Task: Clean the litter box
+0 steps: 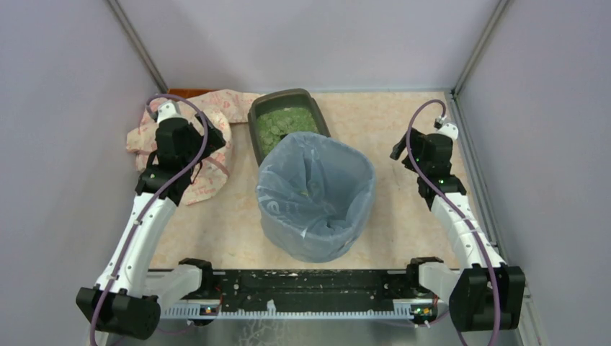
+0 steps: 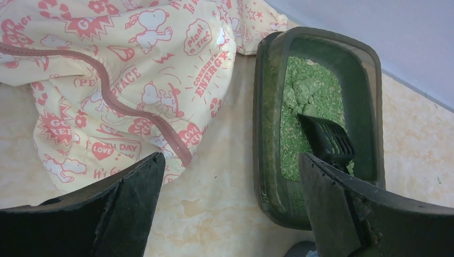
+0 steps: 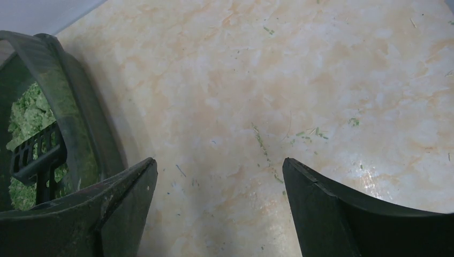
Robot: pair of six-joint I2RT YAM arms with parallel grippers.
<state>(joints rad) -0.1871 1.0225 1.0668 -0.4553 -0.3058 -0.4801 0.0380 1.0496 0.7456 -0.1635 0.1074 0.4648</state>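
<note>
The litter box (image 1: 315, 108), a shallow dark grey-green tray holding green litter, sits at the back centre behind the bin. It shows in the left wrist view (image 2: 369, 107) with clumps (image 2: 301, 93) and a small black slotted scoop (image 2: 326, 140) lying in the litter. The right wrist view shows its rim (image 3: 69, 118) and the scoop (image 3: 37, 158) at the left. My left gripper (image 2: 230, 184) is open and empty above the table, left of the tray. My right gripper (image 3: 219, 184) is open and empty above bare table, right of the tray.
A round bin lined with a blue-grey bag (image 1: 317, 194) stands in the centre, in front of the tray. A cream patterned cloth (image 1: 209, 115) lies at the back left, under the left arm; it also covers the upper left of the left wrist view (image 2: 107, 80). Litter bits (image 3: 310, 134) dot the table. Walls enclose three sides.
</note>
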